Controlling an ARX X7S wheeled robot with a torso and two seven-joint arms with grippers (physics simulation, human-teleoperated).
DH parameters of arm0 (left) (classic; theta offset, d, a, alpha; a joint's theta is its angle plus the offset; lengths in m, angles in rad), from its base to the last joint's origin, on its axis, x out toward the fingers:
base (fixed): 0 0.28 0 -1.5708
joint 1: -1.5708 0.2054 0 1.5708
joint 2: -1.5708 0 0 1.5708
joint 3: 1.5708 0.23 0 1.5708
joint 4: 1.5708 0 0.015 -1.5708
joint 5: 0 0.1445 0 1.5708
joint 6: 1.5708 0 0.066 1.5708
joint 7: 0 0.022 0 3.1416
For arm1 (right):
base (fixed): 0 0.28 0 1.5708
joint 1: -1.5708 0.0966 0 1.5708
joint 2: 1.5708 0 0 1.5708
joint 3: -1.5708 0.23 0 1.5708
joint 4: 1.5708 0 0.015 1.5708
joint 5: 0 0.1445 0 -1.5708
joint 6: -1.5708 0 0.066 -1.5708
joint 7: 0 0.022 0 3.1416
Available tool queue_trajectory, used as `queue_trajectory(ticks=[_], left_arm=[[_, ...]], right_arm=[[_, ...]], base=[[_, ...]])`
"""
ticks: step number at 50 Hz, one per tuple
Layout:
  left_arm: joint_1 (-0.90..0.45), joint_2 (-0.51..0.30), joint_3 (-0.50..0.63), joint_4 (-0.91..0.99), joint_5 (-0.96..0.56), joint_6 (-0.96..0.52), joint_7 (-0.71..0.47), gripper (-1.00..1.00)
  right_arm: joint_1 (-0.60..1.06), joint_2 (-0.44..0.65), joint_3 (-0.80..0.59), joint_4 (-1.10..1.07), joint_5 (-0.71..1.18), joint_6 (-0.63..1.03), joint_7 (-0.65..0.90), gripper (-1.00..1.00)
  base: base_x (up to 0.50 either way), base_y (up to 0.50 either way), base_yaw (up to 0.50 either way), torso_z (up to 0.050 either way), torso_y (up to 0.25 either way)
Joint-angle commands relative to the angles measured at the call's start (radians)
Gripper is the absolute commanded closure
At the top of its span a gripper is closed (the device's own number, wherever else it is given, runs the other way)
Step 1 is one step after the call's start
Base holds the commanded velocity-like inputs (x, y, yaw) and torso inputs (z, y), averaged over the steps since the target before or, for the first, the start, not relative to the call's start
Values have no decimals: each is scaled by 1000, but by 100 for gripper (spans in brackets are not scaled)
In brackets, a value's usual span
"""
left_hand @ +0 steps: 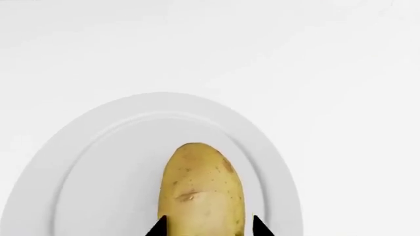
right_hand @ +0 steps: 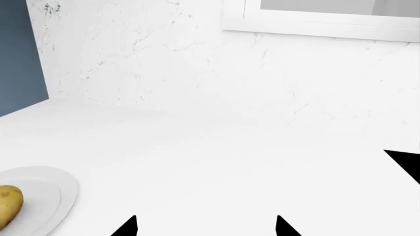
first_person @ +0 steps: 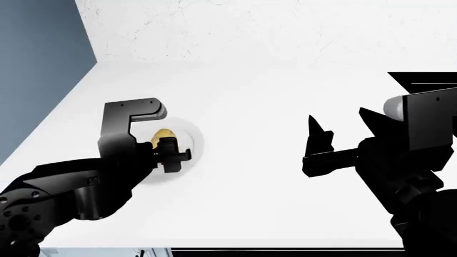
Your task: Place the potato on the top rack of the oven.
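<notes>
Starting at left of the head view: my left gripper (first_person: 171,155) sits over the potato (left_hand: 202,189), jaws spread either side, not clamped; potato lying on the plate (left_hand: 98,162). At right, right gripper (first_person: 343,128) wide open, empty. Pickup pending; oven and rack not visible, all placement left.

No readable text or labels anywhere.
</notes>
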Motion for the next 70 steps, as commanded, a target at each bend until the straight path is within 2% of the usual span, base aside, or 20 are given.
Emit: queue_trajectory(ticks=[1, 31, 37, 54, 70], left_arm=[[4, 0, 2, 10, 2, 8, 13, 100], [-10, -37, -54, 165, -36, 44, -67, 100], [-9, -58, -49, 243, 31, 51, -44, 100], [41, -95, -98, 364, 50, 102, -50, 100], [53, -115, -113, 396, 38, 113, -51, 100]], right_arm=[[-1, 4, -6, -1, -1, -7, 1, -100], [2, 10, -23, 2, -15, -28, -12, -100], [2, 9, -22, -2, -16, -35, -17, -100], [14, 8, -4, -28, 8, -69, -20, -100], [24, 14, -2, -50, 31, -84, -4, -100]], base=[[0, 0, 0, 0, 0], [0, 0, 0, 0, 0], [0, 0, 0, 0, 0], [0, 0, 0, 0, 0], [-45, 0, 0, 0, 1]])
